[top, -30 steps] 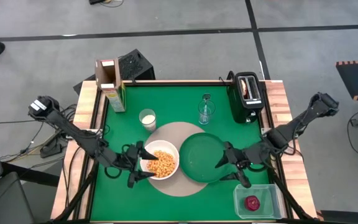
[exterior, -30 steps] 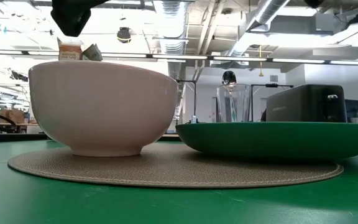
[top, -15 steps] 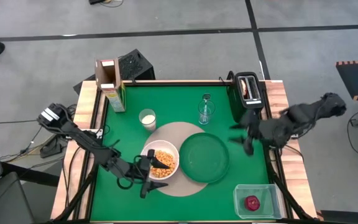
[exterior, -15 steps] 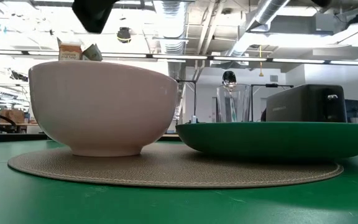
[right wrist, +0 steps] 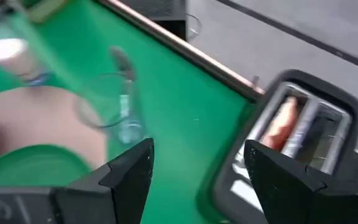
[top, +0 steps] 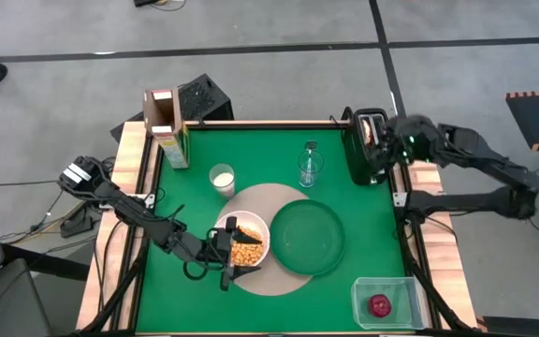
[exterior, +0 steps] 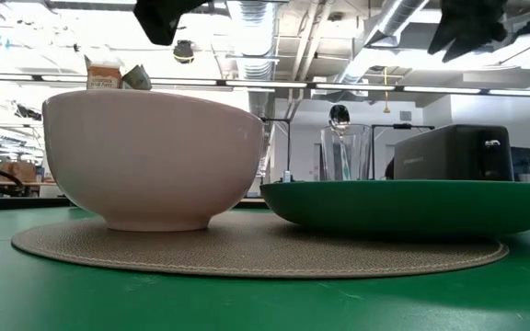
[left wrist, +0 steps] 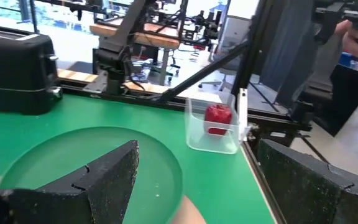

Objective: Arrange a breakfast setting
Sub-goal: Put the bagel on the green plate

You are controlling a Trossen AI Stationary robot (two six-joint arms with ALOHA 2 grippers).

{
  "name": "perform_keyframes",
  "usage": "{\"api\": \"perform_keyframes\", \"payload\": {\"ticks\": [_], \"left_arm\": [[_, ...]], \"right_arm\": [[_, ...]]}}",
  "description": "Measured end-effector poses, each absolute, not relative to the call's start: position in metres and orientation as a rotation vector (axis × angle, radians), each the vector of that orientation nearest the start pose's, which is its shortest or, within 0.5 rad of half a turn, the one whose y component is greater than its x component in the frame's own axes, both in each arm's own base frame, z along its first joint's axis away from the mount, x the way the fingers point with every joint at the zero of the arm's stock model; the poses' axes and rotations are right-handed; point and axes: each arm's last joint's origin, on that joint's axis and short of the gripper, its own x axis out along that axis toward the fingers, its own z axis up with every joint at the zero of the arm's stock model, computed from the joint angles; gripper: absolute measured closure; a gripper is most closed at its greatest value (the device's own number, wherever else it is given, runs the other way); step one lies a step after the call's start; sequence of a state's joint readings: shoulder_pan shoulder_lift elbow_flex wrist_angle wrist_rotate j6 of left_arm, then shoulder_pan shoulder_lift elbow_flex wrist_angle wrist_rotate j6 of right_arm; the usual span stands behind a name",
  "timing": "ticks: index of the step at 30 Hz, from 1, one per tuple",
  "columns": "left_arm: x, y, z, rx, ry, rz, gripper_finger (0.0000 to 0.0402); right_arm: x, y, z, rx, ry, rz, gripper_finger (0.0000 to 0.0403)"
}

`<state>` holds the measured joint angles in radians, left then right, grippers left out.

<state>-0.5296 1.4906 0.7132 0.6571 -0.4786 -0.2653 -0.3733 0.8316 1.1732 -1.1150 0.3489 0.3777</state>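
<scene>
High view: bowl (top: 243,243) and plate (top: 308,237) on mat (top: 260,201); right claw (top: 379,142), released, over toaster (top: 367,150) bread (top: 374,132); apple (top: 379,304) right.

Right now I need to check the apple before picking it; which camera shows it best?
The left wrist view: the red apple sits clearly inside the clear tub. The high view shows it small; the low and right wrist views miss it.

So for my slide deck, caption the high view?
Right tool open above toaster; left tool open over cereal bowl.
</scene>
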Motion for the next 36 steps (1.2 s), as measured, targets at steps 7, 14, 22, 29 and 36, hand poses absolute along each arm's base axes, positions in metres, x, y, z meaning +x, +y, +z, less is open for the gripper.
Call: {"api": "perform_keyframes", "payload": {"ticks": [7,14,22,29,36], "left_arm": [[0.281,-0.129,0.224,-0.208,0.132,-0.015,0.0086],[0.282,-0.126,0.224,-0.211,0.137,-0.016,0.0086],[0.282,-0.126,0.22,-0.233,0.172,-0.015,0.0086],[0.281,-0.126,0.218,-0.248,0.19,-0.01,0.0086],[0.281,-0.126,0.219,-0.248,0.189,-0.01,0.0086]], "right_arm": [[0.116,-0.108,0.354,0.444,0.805,-0.939,0.0131],[0.124,-0.17,0.337,0.531,0.951,-1.004,0.0158],[0.135,-0.206,0.329,0.594,1.035,-1.015,0.0216],[0.139,-0.218,0.312,0.649,1.137,-1.008,0.0235],[0.138,-0.222,0.31,0.643,1.148,-1.044,0.0226]]}}
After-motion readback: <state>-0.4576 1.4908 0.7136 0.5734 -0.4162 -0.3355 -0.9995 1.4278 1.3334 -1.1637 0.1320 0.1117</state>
